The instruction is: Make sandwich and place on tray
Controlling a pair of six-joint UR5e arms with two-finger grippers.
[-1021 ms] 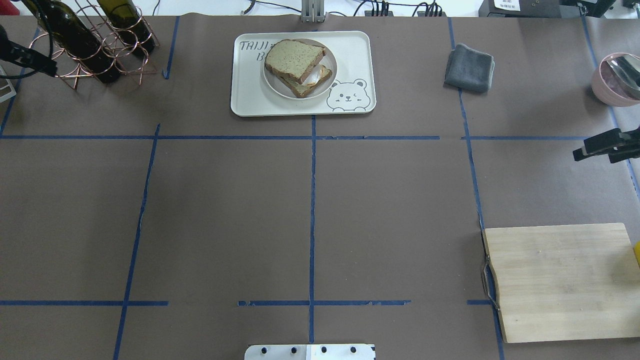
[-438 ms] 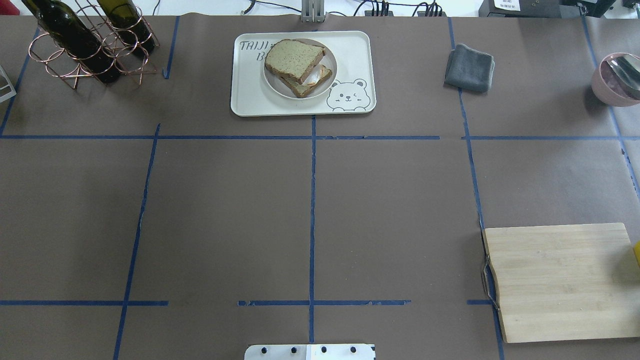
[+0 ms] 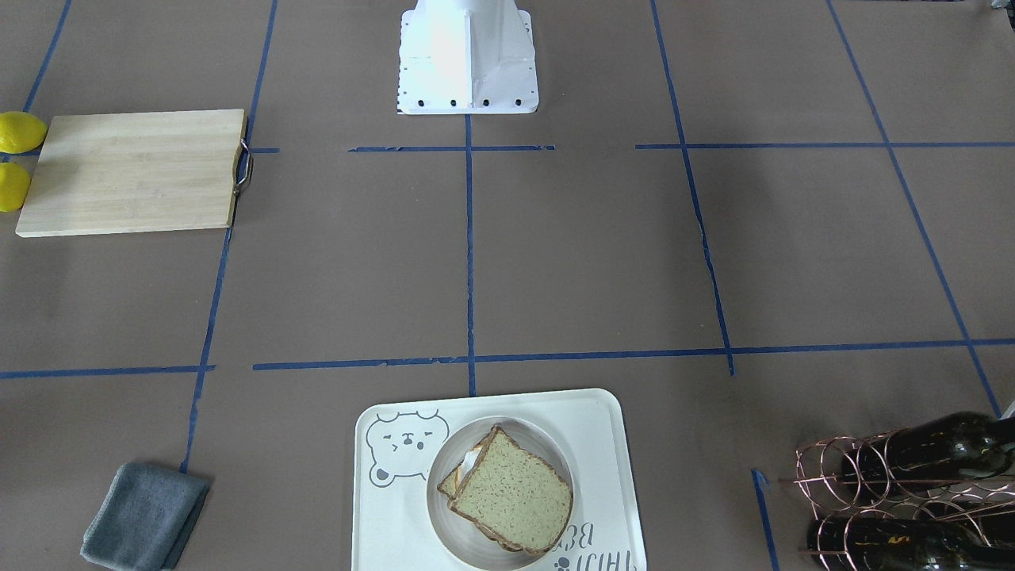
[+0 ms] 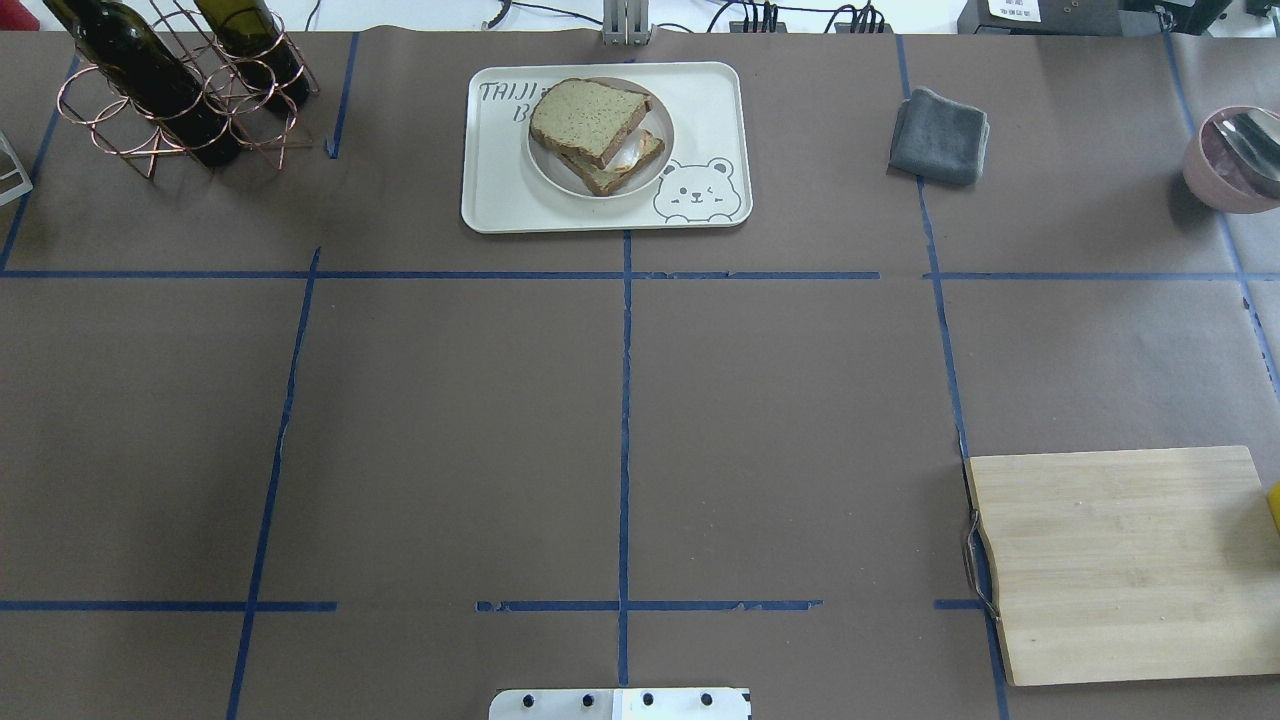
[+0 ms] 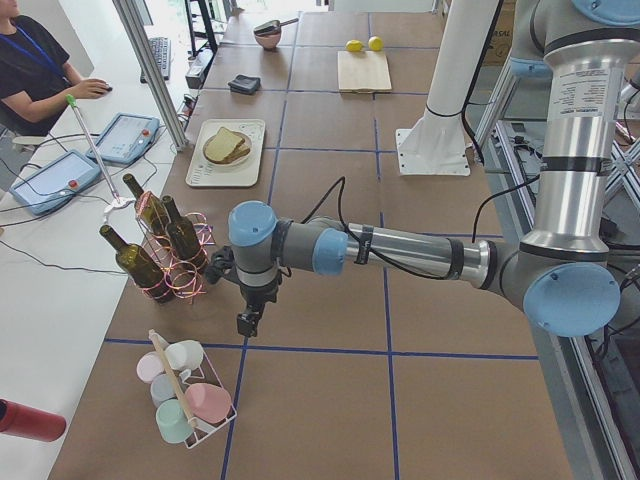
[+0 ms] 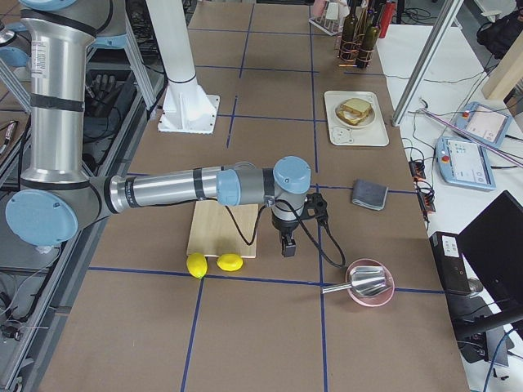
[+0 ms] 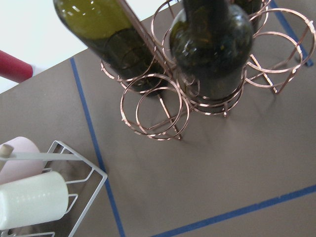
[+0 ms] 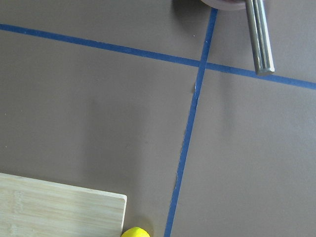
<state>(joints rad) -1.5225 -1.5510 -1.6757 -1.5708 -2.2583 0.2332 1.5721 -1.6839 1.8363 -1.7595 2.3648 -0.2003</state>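
The sandwich (image 4: 597, 130), two tan wholegrain slices with white egg showing between them, lies on a small round white dish on the cream bear-face tray (image 4: 705, 110) at the table's far middle. It also shows in the front-facing view (image 3: 511, 496) on the tray (image 3: 607, 444). My left gripper (image 5: 245, 323) shows only in the left side view, beside the wine rack, far from the tray; I cannot tell whether it is open or shut. My right gripper (image 6: 287, 245) shows in the right side view, between the cutting board and the pink bowl; I cannot tell its state either.
A copper wine rack with dark bottles (image 4: 170, 90) stands far left. A grey cloth (image 4: 938, 135) and a pink bowl with a metal utensil (image 4: 1235, 160) are far right. A wooden cutting board (image 4: 1120, 560) lies near right, lemons (image 3: 16, 131) beside it. A cup rack (image 5: 185, 390) stands near the left arm.
Both grippers, seen at the left and right edges of the overhead view a second ago, have moved outward and out of that view. The sandwich and tray have not moved.
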